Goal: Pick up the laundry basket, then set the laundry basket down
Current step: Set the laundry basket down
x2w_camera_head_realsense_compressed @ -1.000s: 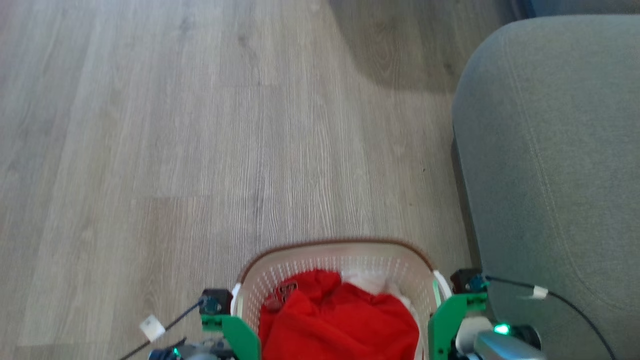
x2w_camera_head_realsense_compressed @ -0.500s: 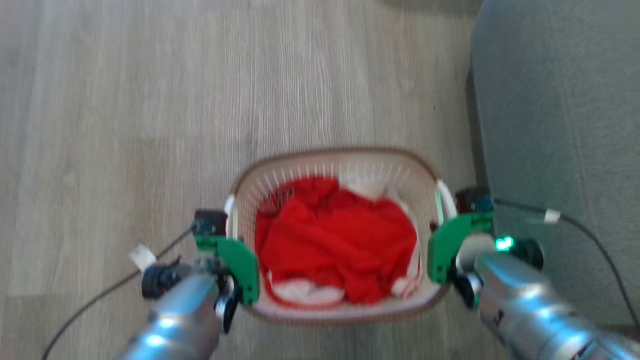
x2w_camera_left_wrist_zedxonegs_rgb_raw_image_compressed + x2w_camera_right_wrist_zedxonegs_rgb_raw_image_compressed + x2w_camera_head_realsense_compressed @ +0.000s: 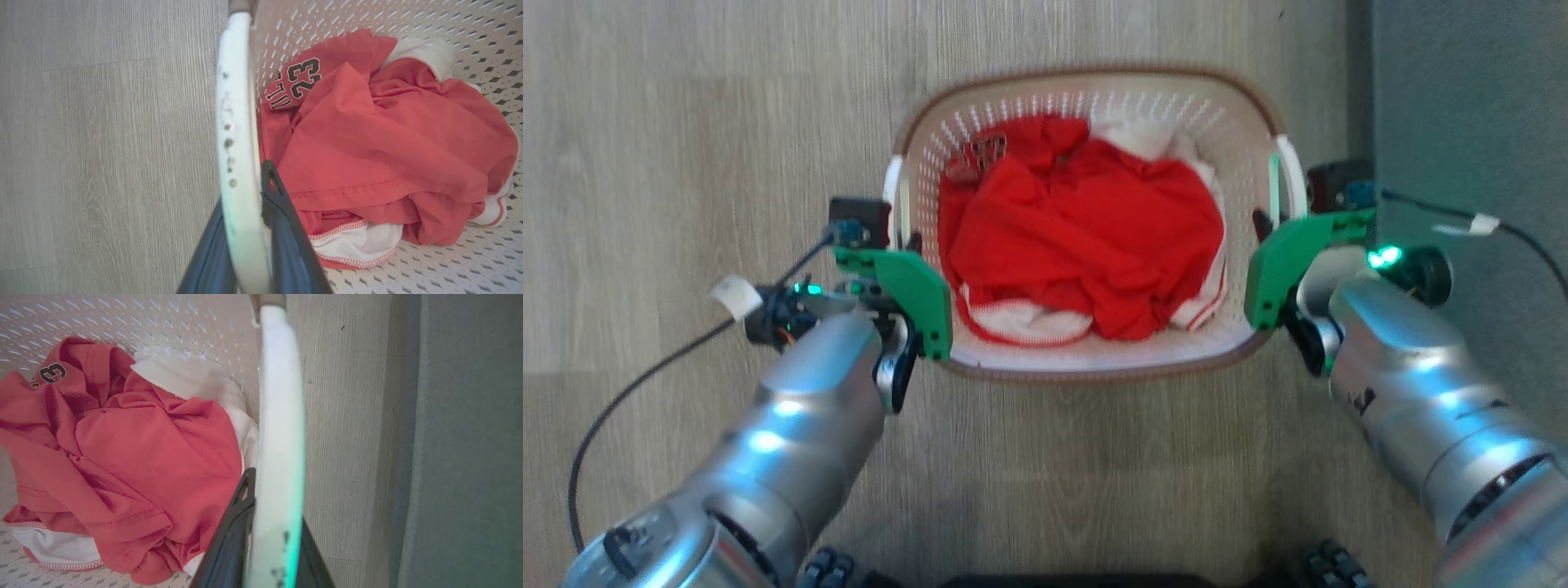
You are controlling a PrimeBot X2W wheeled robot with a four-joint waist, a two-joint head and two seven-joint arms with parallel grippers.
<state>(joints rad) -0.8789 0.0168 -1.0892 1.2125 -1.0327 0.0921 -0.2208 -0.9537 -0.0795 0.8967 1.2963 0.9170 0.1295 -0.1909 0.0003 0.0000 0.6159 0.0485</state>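
The laundry basket (image 3: 1094, 75), cream perforated plastic with a brown rim, is held between my two arms over the wood floor. It holds a red jersey (image 3: 1086, 237) and some white cloth. My left gripper (image 3: 903, 243) is shut on the basket's white left handle (image 3: 237, 122), which runs between the dark fingers (image 3: 282, 228). On the other side, my right gripper (image 3: 1267, 229) is shut on the white right handle (image 3: 282, 408), one finger (image 3: 233, 531) inside the basket. I cannot tell whether the basket's bottom touches the floor.
A grey sofa (image 3: 1462, 106) stands close to the basket's right side, with a narrow strip of floor (image 3: 347, 437) between them. Open wood floor (image 3: 686, 122) lies to the left. Cables trail from both wrists (image 3: 645, 376) (image 3: 1527, 241).
The head camera has tilted down, so the basket and both grippers now sit higher in the picture and look larger. Both grippers have stayed at the handles throughout.
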